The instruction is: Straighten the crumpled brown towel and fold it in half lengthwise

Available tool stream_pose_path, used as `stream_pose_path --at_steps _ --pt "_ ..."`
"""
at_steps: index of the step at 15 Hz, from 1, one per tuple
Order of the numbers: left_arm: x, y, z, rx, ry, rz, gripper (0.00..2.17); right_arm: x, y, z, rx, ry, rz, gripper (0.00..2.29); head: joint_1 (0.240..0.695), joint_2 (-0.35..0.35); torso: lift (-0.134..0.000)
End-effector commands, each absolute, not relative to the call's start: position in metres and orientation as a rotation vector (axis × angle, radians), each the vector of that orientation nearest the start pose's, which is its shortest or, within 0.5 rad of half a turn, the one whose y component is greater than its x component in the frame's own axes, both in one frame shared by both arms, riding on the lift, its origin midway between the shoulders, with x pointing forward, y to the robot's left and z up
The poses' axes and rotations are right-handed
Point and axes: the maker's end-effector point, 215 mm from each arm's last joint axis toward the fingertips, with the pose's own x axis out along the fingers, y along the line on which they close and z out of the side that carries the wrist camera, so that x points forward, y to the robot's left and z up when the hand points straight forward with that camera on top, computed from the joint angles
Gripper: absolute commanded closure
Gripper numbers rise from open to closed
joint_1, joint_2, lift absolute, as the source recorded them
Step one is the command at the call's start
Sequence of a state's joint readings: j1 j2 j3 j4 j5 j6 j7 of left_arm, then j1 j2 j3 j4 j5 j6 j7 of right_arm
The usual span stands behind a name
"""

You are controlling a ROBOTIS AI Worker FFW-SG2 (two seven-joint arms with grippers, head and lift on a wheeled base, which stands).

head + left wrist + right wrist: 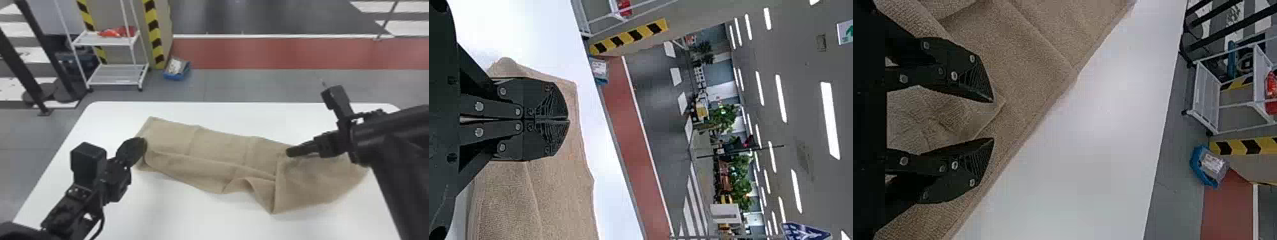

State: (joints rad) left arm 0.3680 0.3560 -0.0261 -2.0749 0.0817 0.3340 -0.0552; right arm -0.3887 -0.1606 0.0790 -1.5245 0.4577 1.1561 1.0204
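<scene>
The brown towel (220, 143) lies in a long strip across the table, its near edge loosely folded over and its right end spread in a rumpled flap toward the front. My left gripper (140, 147) is over the towel's left end; in the left wrist view the fingers of this gripper (569, 120) are shut together in front of the cloth (554, 192), no fabric visible between them. Over the right part stands my right gripper (289, 152). In the right wrist view the right gripper (993, 120) is open, with a folded corner of the towel (1038, 65) between and below its fingers.
The white table (159, 210) has bare surface in front of the towel and a strip behind it. Beyond the table are a white shelf cart (116, 78) and a blue bin (177, 68) on the floor.
</scene>
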Motion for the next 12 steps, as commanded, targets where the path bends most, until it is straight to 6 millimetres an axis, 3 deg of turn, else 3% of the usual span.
stream_pose_path --at_steps 1,3,12 --pt "0.482 0.251 -0.361 0.252 0.217 -0.193 1.42 0.563 -0.204 -0.438 -0.102 0.940 0.582 0.35 0.695 0.037 -0.124" --pt "0.482 0.252 -0.362 0.252 0.218 -0.193 1.42 0.567 -0.199 -0.441 -0.107 0.948 0.590 0.48 0.695 0.044 -0.124" --pt "0.482 0.253 -0.365 0.255 0.223 -0.193 1.42 0.565 -0.193 -0.447 -0.121 0.987 0.601 0.53 0.695 0.063 -0.124"
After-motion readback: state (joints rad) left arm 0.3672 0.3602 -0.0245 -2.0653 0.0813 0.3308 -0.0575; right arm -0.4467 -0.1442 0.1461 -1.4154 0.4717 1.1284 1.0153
